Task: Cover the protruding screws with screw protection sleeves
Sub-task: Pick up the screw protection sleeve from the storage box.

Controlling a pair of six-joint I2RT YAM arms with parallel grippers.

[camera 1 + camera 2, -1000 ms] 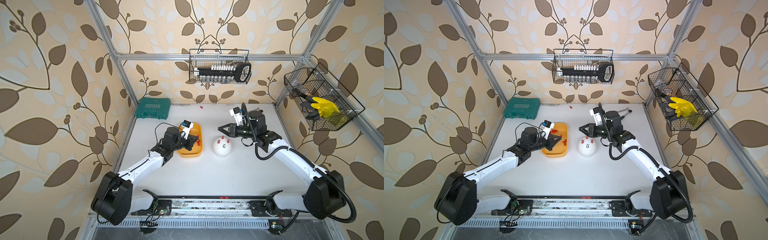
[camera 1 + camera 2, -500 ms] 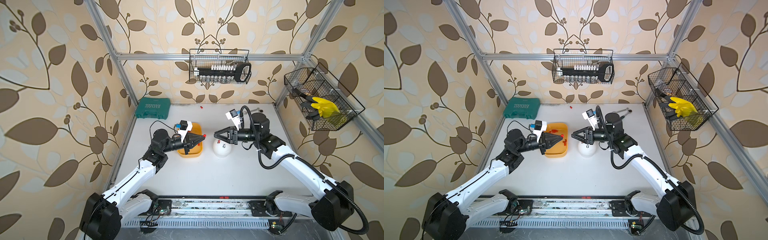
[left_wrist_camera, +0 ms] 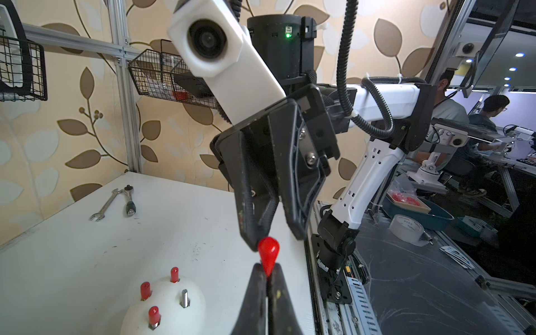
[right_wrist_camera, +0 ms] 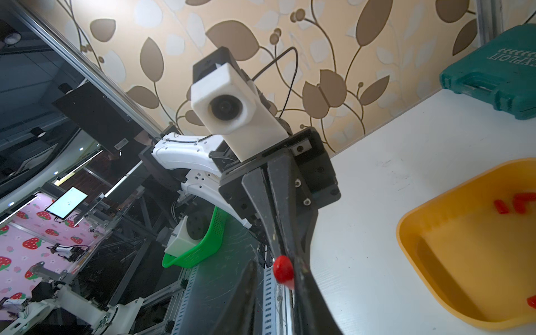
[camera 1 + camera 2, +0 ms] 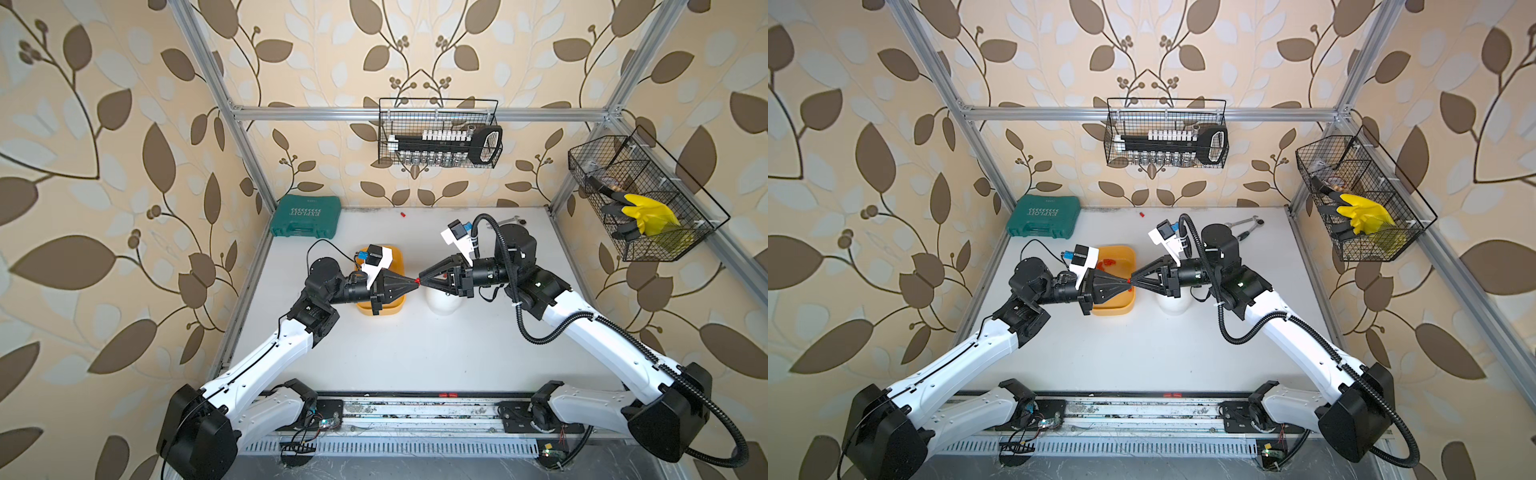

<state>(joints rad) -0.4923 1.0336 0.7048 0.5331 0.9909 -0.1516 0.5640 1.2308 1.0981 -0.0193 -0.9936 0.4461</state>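
Your left pincer (image 3: 267, 269) is pressed together on a glossy red, round-tipped plastic sleeve (image 3: 268, 253), with its arm stretched level, up beside the smooth white dome (image 3: 168, 307). On the dome, three studs (image 3: 154, 315) wear red caps and one bare grey metal stud (image 3: 184, 298) stands upright. Your right pincer (image 3: 277, 239) reaches in level, tip to tip, with its jaws slightly spread at the sleeve's free end.

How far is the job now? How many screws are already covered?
Done: three red sleeves sit on screws of the white dome. In hand: the left gripper pinches a fourth sleeve in mid-air, the open right gripper at its tip. Left: one bare screw to cap.
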